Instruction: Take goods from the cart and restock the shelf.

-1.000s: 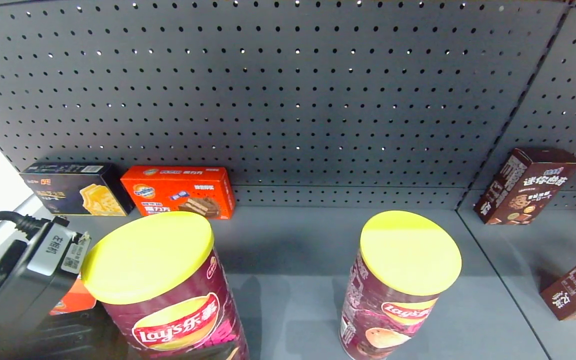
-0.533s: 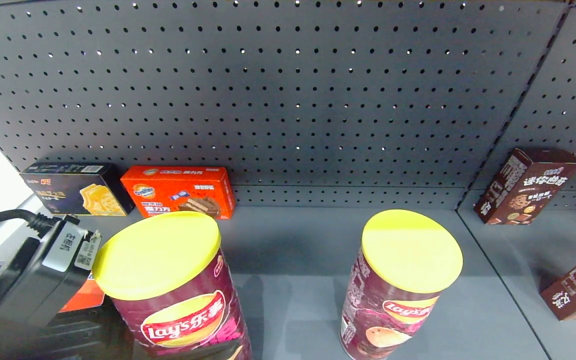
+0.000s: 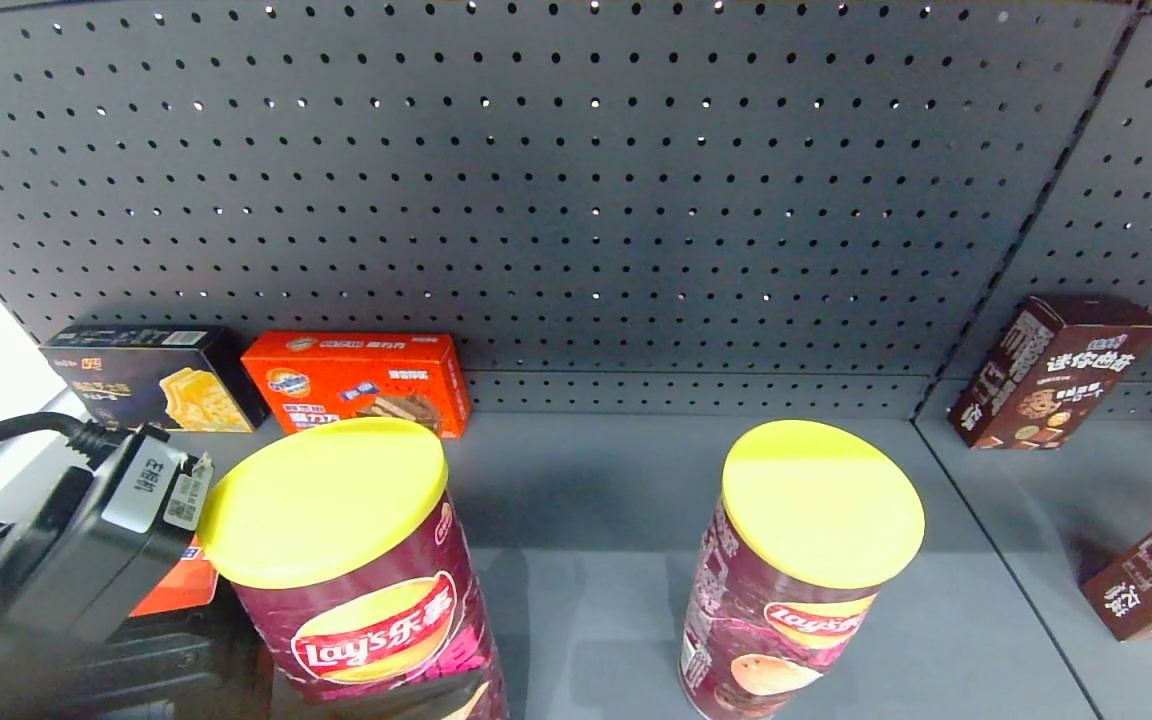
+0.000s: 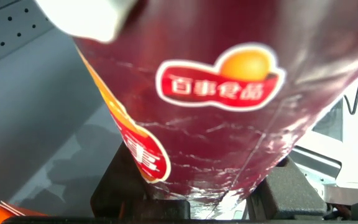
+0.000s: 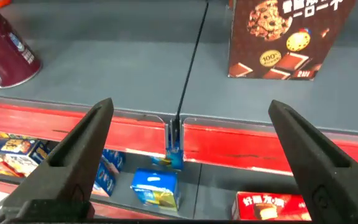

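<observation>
A maroon chips can [image 3: 336,540] with a yellow lid stands upright at the front left of the grey shelf [image 3: 586,470]. My left gripper [image 4: 207,193] is shut on its lower body [image 4: 229,112], one black finger on each side. The can's base is out of sight, so I cannot tell whether it rests on the shelf. A second matching can [image 3: 806,570] stands on the shelf to the right, also seen as the can [image 5: 5,50] in the right wrist view. My right gripper [image 5: 190,106] is open and holds nothing, in front of the shelf's red front edge [image 5: 73,121].
A dark cracker box [image 3: 151,375] and an orange wafer box [image 3: 356,380] lie against the pegboard back. Brown cookie boxes [image 3: 1051,370] [image 3: 1151,570] stand in the right bay past the divider. Blue packets [image 5: 154,186] sit on the lower shelf.
The held can and my left wrist have shifted a little to the right and towards the pegboard. The second can and the boxes have not moved.
</observation>
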